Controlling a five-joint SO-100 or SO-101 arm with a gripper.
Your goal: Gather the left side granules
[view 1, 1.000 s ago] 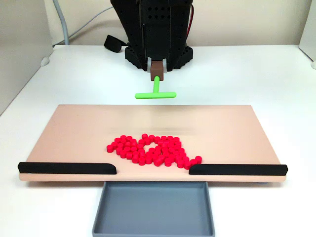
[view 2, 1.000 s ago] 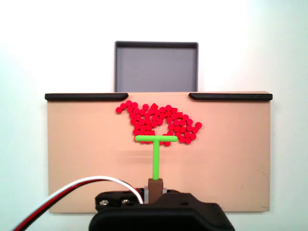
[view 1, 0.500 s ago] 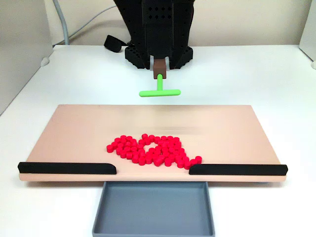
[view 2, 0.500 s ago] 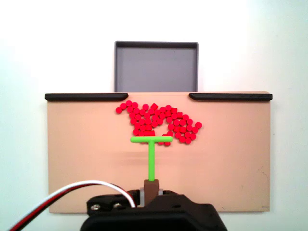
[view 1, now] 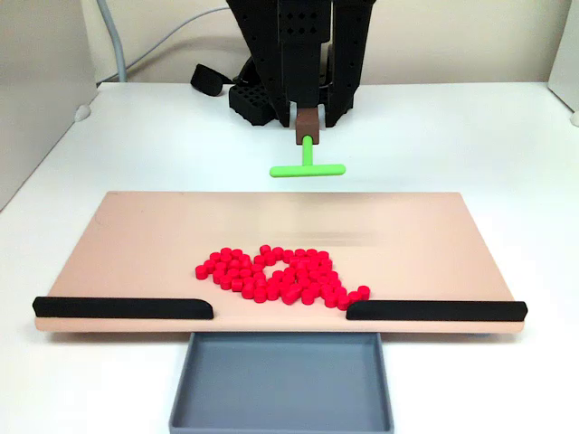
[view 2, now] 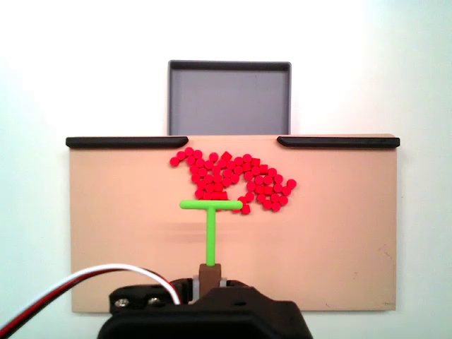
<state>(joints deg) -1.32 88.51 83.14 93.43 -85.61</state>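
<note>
red granules (view 2: 233,179) lie just beyond the jaw-held green t-tool (view 2: 210,217).

The granules (view 1: 280,276) lie in one bunch on the board (view 1: 136,244), near its front edge in the fixed view that faces the arm. Two strips (view 1: 122,308) (view 1: 434,310) sit along that edge, left and right, with a gap between them. The tray (view 1: 280,384) sits on the table (view 1: 470,136) just past the gap, and the T-shaped tool (view 1: 308,168) hangs over the middle of the board.
</note>
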